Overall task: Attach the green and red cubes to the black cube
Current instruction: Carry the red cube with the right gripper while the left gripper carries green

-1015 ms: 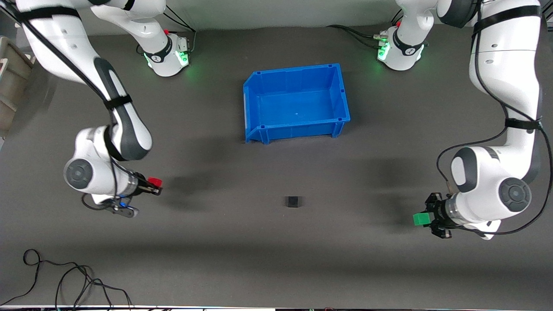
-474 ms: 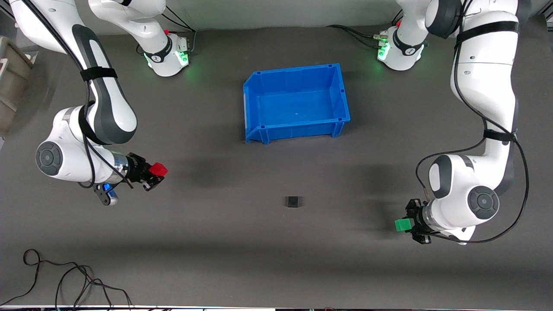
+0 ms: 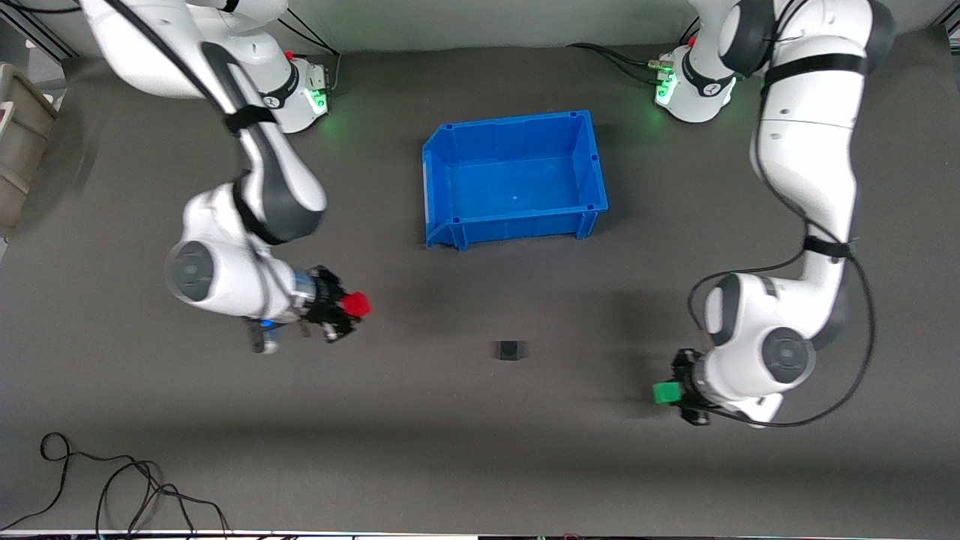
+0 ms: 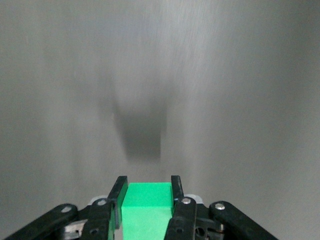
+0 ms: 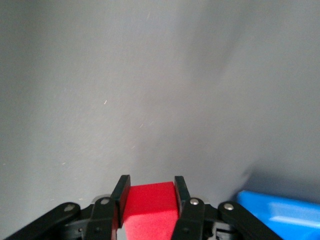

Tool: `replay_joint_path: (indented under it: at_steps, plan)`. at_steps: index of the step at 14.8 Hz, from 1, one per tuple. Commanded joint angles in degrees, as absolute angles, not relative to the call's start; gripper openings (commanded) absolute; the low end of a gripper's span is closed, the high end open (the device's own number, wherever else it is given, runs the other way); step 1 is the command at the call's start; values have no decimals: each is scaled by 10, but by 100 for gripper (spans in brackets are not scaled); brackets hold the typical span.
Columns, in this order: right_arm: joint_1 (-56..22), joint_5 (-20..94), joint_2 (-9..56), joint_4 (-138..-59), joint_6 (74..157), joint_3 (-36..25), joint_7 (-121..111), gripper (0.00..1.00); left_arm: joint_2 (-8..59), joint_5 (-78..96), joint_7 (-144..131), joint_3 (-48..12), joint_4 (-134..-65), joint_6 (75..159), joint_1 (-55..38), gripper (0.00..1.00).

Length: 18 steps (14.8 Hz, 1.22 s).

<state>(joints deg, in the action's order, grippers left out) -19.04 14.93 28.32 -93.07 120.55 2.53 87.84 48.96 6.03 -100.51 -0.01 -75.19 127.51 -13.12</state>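
Above the table, apparently airborne, red cube (image 3: pixel 358 304) in right gripper (image 3: pixel 352 306), green cube (image 3: pixel 665 392) in left gripper (image 3: pixel 670 393)

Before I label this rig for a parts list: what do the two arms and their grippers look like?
Both arms are glossy white with dark grey joint sections, black straps and thin black cables running along the links. Each round base glows green. The left gripper and right gripper are black, each with two slim fingers and silver screws at the pivots. A small blue part shows by the right wrist.
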Motion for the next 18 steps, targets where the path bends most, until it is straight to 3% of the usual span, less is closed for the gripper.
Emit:
replay_joint_path:
  at_steps: [1, 7, 11, 13, 18]
  plan:
    - [-241, 156, 352, -870, 1249, 18, 981, 0, 502, 72, -1027, 11, -735, 1273, -170, 0]
    - [-293, 156, 421, -808, 1283, 18, 1132, 0, 509, 88, -1100, 10, -743, 1279, -234, 0]
    - [-297, 155, 417, -807, 1246, 15, 1220, 0, 511, 120, -1151, 11, -767, 1377, -272, 0]
    - [-289, 156, 421, -798, 1242, 15, 1221, 0, 514, 119, -1166, 11, -766, 1380, -292, 0]
    - [-278, 120, 491, -704, 1242, 11, 1221, 0, 523, 116, -1173, 12, -767, 1376, -308, 0]
